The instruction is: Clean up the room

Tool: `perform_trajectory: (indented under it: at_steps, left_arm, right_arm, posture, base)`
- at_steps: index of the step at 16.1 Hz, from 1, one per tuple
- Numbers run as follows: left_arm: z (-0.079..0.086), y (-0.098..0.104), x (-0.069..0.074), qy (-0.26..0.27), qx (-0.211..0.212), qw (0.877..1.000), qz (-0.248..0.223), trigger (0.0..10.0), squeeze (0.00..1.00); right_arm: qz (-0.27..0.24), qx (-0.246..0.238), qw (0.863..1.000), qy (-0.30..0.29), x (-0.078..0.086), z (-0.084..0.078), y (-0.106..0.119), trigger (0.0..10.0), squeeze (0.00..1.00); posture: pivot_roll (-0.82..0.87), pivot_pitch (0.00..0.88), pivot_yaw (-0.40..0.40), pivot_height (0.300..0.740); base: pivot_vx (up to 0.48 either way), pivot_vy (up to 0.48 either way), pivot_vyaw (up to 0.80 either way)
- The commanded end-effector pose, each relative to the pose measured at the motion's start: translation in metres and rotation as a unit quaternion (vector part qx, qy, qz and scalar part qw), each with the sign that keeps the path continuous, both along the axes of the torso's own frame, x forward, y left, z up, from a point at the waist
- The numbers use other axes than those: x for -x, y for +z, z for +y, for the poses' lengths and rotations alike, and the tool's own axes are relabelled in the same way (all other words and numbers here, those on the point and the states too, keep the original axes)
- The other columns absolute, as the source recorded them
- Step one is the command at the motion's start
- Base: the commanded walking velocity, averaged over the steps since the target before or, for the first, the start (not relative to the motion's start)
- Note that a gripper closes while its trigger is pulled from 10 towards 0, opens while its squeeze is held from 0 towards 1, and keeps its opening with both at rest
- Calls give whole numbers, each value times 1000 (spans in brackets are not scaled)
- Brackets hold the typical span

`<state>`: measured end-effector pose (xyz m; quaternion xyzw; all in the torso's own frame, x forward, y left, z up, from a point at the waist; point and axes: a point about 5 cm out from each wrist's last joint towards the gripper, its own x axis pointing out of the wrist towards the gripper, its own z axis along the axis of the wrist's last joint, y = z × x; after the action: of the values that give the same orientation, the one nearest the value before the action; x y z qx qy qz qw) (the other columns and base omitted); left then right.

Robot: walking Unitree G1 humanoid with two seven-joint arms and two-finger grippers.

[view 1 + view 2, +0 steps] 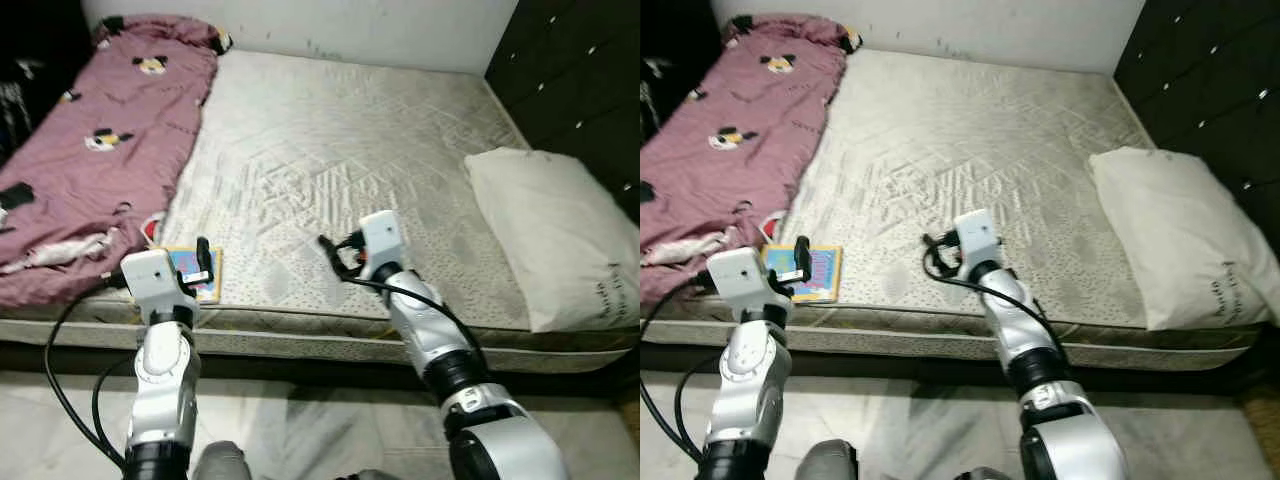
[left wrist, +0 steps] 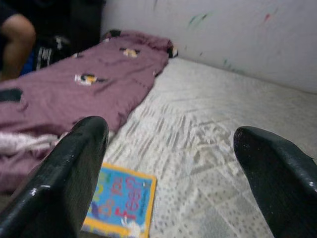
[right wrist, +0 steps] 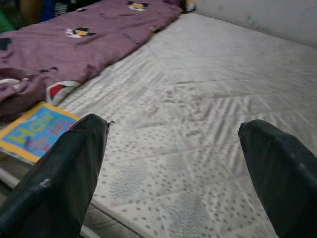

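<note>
Book [image 1: 196,273] flat at mattress [image 1: 330,160] near edge, beside blanket [image 1: 95,140] — thin, light, stiff cover likely; pinch at free edge. Left gripper [image 1: 203,262] over it, right gripper [image 1: 337,255] nearby, jaws wide, empty.

Bed [image 1: 330,150]: blanket [image 1: 90,150] along its left side, reaching the far wall; pillow [image 1: 555,235] on its right side, beside the headboard [image 1: 580,80]; book [image 1: 195,272] on the near edge, just right of the blanket. Left end effector [image 1: 203,262] over the book; right end effector [image 1: 335,255] over the mattress, near the front middle.
</note>
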<state>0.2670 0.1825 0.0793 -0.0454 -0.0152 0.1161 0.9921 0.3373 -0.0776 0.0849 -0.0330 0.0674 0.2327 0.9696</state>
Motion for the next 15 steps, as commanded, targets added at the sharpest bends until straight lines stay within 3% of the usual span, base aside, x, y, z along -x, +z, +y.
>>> perform_trajectory:
  at_steps: [1, 5, 7, 11, 14, 15]
  left_arm:
    - [4, 2, 4, 15, -2, 1000, -9, 10000, 0]
    - [13, -2, 18, 43, -5, 999, -6, 10000, 0]
    - [11, -3, 16, 36, -5, 999, -3, 10000, 0]
    - [-15, 2, -10, -47, -2, 999, 0, 10000, 0]
    - [-40, 4, -26, -121, -7, 993, 3, 10000, 0]
    - [-43, 5, -28, -129, -7, 992, 2, 10000, 0]
  right_arm:
    - [4, 9, 1000, 17, -2, 4, 2, 10000, 0]
    - [9, 12, 998, 56, 1, 25, 0, 10000, 0]
    - [-8, 2, 999, 47, -2, 25, 7, 10000, 0]
    - [-31, -18, 998, -43, -4, -19, 9, 10000, 0]
    - [-39, -6, 992, -118, 9, -49, 0, 10000, 0]
    - [-51, 10, 990, -131, 12, -52, -1, 10000, 0]
  posture:
    - [155, 0, -158, 740]
    - [216, 0, -199, 740]
    - [168, 0, -152, 740]
    - [5, 0, -14, 740]
    - [-122, 0, 90, 740]
    - [-137, 0, 103, 740]
  base:
    - [0, 0, 0]
    - [0, 0, 0]
    - [0, 0, 0]
    - [0, 0, 0]
    - [0, 0, 0]
    - [0, 0, 0]
